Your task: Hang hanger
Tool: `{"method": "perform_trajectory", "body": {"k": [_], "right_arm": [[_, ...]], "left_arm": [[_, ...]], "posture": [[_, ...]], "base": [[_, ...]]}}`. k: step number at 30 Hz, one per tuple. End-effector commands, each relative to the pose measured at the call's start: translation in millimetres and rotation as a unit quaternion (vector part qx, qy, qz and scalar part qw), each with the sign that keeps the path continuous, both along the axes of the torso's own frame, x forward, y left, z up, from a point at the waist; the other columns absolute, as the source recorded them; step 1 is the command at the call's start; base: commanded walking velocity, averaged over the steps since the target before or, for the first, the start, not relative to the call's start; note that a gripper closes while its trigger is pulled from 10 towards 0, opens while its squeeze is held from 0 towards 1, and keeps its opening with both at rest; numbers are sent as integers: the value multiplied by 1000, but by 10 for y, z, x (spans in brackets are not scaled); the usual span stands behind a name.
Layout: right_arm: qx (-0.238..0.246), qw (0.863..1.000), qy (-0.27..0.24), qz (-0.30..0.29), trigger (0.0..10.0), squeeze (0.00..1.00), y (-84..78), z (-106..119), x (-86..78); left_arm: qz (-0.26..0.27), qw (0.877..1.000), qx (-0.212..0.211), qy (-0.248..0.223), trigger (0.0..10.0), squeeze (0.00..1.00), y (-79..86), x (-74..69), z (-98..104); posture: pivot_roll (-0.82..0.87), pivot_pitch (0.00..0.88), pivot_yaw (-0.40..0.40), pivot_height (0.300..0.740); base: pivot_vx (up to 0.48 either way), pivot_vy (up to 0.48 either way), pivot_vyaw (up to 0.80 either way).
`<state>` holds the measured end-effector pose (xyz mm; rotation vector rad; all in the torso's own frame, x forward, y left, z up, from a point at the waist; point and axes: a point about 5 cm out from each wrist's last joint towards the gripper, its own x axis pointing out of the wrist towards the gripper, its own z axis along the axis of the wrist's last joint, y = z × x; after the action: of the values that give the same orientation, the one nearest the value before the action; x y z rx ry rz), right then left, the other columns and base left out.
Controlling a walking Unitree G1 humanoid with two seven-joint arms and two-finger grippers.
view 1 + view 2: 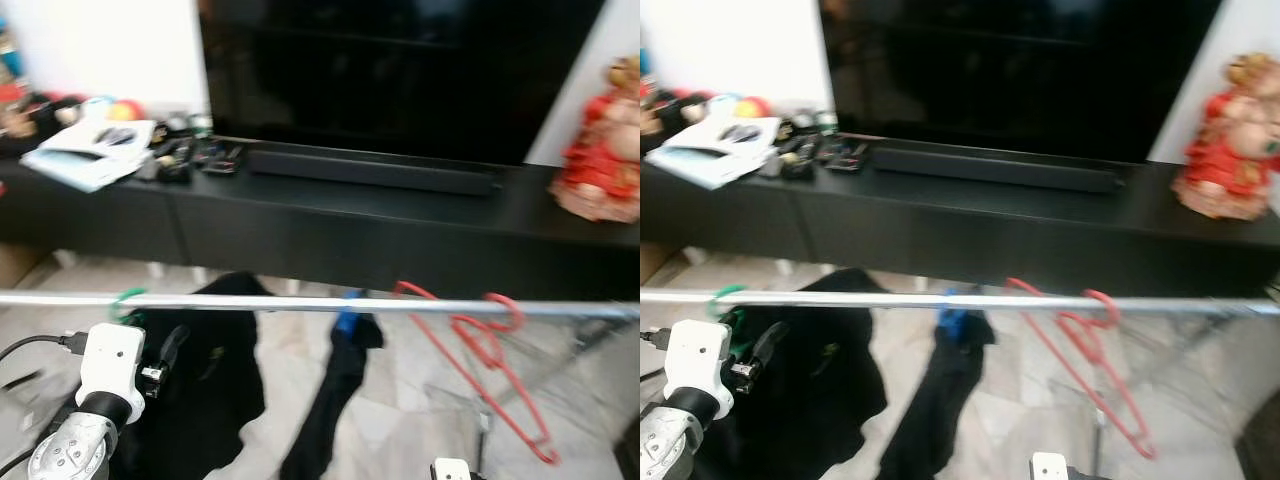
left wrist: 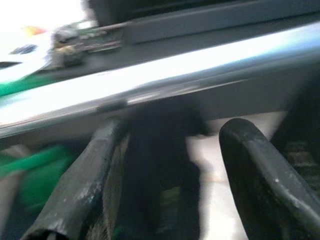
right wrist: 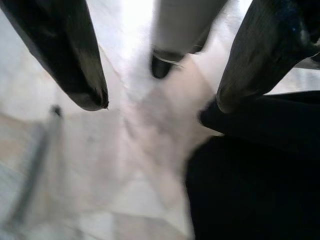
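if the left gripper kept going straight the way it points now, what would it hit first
Most likely the black garment hanging between its open fingers, just below the silver rail; blur makes depth uncertain.

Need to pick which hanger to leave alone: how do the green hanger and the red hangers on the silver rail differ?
The green plastic hanger hooks over the silver metal rail at the robot's left, beside the left gripper, carrying a black garment. The red plastic hangers sit toward the right, bare and tilted. Green is a single hook; red shows two hooks. Both hang on the same rail.
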<state>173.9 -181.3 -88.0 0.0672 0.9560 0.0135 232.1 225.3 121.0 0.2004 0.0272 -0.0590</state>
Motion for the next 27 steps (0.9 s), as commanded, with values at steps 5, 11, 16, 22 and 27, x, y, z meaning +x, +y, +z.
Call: {"method": "perform_trajectory", "body": {"k": [5, 11, 16, 22, 27], "right_arm": [[2, 1000, 14, -6, 10000, 0, -8, -27, -53], [5, 1000, 13, -9, 10000, 0, 3, -27, -54], [11, 1000, 5, -12, 10000, 0, 14, -19, -39], [12, 1000, 3, -11, 10000, 0, 21, -16, -31], [14, 1000, 4, -11, 10000, 0, 31, -17, -30]], "left_arm": [[-7, 1000, 12, -10, 10000, 0, -8, -9, 51], [-3, 1000, 16, -10, 10000, 0, 5, -8, 57], [5, 1000, 19, -6, 10000, 0, 22, -5, 58], [11, 1000, 26, 1, 10000, 0, 29, 1, 63], [14, 999, 35, 6, 10000, 0, 25, 18, 64]], "posture": [[57, 55, -24, 740], [63, 61, -25, 740], [65, 67, -26, 740], [67, 72, -25, 740], [65, 76, -25, 740]], "base": [[0, -480, -756], [0, -460, -756], [0, -76, -151], [0, 0, 0], [0, 0, 0]]}}
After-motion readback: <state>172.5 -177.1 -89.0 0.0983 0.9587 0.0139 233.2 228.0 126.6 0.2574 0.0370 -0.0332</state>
